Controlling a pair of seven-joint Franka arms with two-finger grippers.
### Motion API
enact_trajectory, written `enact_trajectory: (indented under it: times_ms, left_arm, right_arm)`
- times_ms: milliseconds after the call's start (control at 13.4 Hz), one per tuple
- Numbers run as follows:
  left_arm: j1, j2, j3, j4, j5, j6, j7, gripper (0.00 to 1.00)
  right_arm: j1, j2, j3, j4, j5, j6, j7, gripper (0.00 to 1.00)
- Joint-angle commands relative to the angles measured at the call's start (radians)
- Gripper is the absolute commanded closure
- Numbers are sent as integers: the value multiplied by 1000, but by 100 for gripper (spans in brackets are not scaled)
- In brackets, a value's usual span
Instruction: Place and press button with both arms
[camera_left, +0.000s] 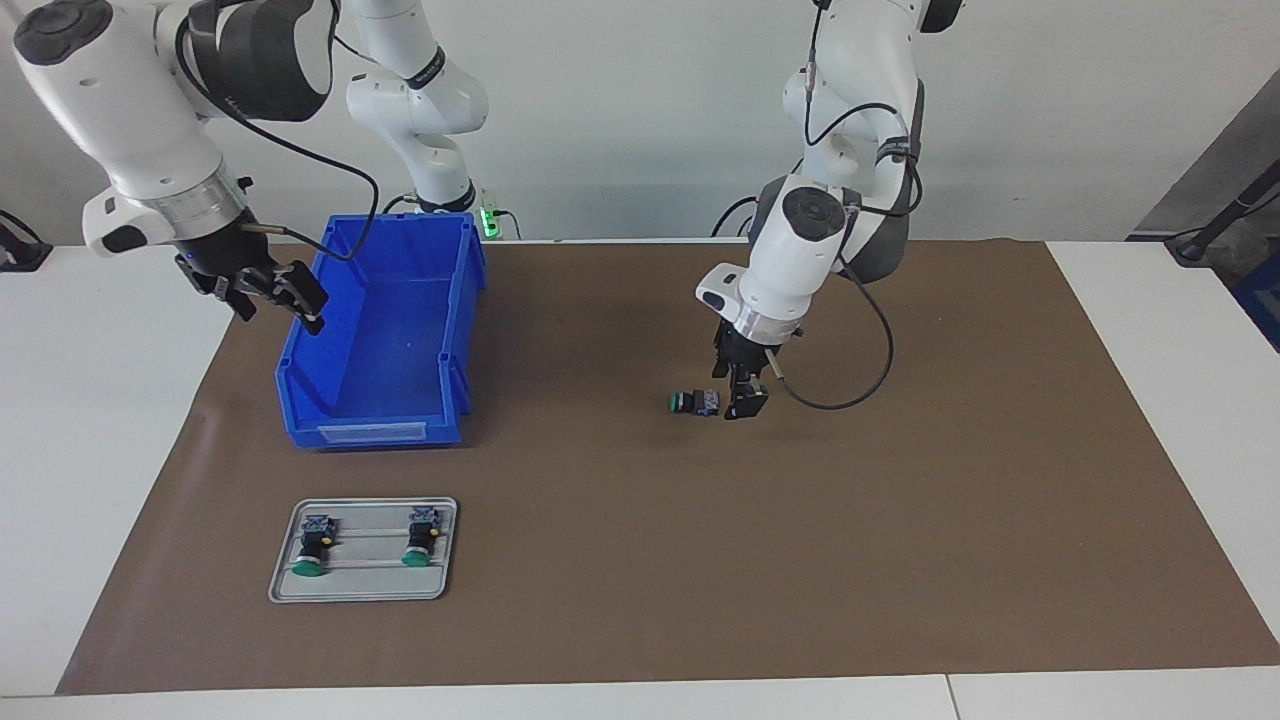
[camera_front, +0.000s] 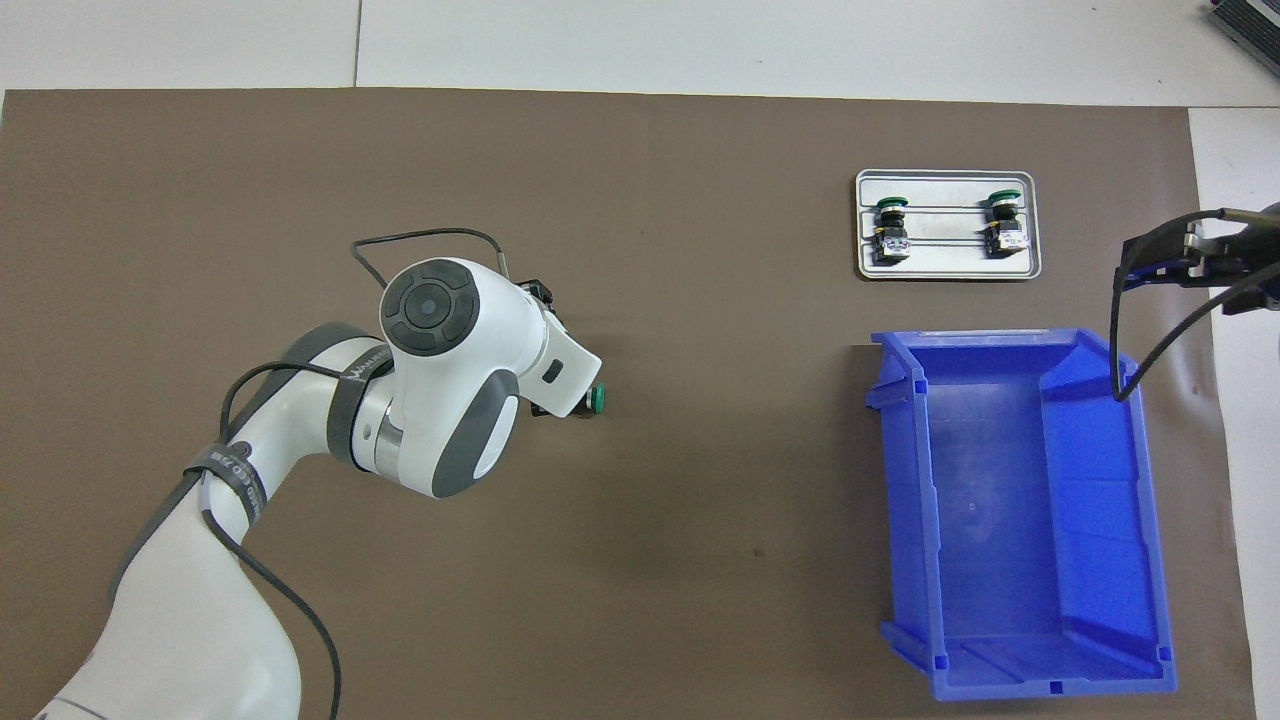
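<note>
Facing view: the left gripper (camera_left: 745, 405) is low above the brown mat (camera_left: 900, 520), its black fingers just beside the blue-grey end of the button (camera_left: 694, 402), which lies on its side on the mat with its green cap pointing toward the right arm's end of the table. Whether the fingers touch or pinch the button cannot be told. The right gripper (camera_left: 283, 297) hangs with jaws spread wide and empty, beside the blue bin (camera_left: 385, 330), waiting. Two more buttons (camera_left: 318, 545) lie on a grey tray (camera_left: 365, 590), farther from the robots than the bin.

Overhead view: the left arm's wrist covers its own fingers; only the button's green cap (camera_front: 597, 400) shows at the wrist's edge. The right gripper (camera_front: 1165, 258) shows apart from the tray (camera_front: 945, 272) and over the table edge beside the bin (camera_front: 1020, 520).
</note>
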Motion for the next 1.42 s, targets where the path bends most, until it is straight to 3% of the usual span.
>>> enact_trajectory:
  times_ms: [0, 149, 299, 523, 822, 1345]
  left_arm:
    - [-38, 18, 17, -6, -12, 42, -38, 19]
    - [-66, 41, 19, -9, -12, 40, -77, 18]
    - [-75, 45, 19, -19, -12, 42, -98, 18]
    - [-83, 38, 19, -38, -12, 25, -101, 18]
    - [-87, 29, 20, -35, -12, -46, -135, 12]
    - [-110, 41, 19, -46, -12, 82, -216, 11]
  right_arm:
    - [3, -7, 5, 25, -10, -57, -28, 0]
    - [4, -1, 6, 69, -3, -137, -21, 0]
    - [-2, -28, 5, 50, -3, -149, -14, 0]
    - [7, -94, 5, -75, -16, -47, 6, 0]
    - [6, -94, 5, -76, -17, -43, 4, 0]
    - [0, -93, 5, -76, -17, -28, -1, 0]
